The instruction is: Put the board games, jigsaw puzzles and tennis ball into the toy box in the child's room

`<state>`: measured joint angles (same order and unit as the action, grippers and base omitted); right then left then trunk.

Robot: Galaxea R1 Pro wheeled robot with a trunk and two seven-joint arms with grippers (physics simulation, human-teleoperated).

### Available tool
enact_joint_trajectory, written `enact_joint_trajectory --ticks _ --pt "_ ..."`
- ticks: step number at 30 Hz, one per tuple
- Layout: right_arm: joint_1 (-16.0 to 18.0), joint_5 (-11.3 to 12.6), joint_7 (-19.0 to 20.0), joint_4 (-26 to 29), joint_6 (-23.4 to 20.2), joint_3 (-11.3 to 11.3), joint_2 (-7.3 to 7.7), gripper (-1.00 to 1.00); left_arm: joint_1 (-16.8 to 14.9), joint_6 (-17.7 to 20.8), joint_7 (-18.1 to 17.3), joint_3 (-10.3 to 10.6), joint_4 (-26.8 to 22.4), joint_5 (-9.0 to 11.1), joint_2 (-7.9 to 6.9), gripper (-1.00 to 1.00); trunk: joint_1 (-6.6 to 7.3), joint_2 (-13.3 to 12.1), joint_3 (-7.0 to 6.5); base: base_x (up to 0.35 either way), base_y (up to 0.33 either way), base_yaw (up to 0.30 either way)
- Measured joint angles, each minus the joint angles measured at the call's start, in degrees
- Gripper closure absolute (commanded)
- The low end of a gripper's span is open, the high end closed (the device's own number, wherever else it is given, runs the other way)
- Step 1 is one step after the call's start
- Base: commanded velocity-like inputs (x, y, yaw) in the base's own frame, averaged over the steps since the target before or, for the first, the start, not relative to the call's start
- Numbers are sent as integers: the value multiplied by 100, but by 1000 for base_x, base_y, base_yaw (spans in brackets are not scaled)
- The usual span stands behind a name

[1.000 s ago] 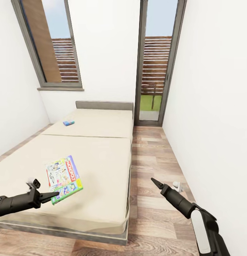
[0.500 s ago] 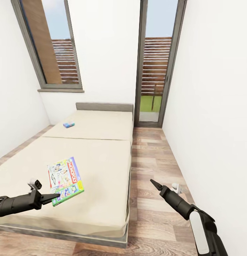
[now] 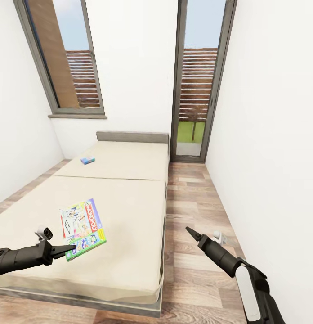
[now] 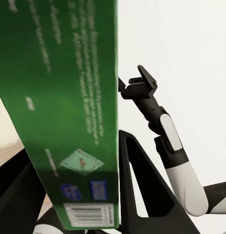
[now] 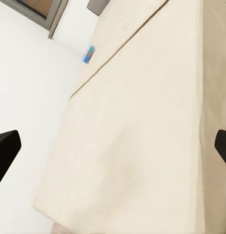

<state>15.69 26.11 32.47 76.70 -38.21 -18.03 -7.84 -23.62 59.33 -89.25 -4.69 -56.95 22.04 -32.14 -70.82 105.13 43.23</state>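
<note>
Left tool clamps the Monopoly box by its near edge, lifted above the bed. Right tool empty, fingers spread apart in its wrist view. Small blue game sits near the headboard. Step: carrying the Monopoly box off; next likely turn toward the table's toy box.

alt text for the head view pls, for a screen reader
The left gripper holds the Monopoly board game by its near edge, lifted above the beige bed. A small blue board game lies further up the bed near the grey headboard. The right gripper hangs empty over the wood floor.
</note>
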Motion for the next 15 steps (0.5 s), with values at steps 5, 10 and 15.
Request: enact_joint_trajectory --ticks 5,10,15 --pt "-1 -5 -2 7 7 29 -8 -100 -1 0 -2 0 0 3 -2 100 110 -201 -90 0 0 0" --pt "6 -42 -14 3 5 38 -9 -100 0 0 -4 0 -2 4 -14 100 220 -401 -180 0 0 0" --pt "8 -45 -17 -5 -3 185 -10 -100 0 0 -10 0 -5 3 -17 100 330 -602 -269 0 0 0"
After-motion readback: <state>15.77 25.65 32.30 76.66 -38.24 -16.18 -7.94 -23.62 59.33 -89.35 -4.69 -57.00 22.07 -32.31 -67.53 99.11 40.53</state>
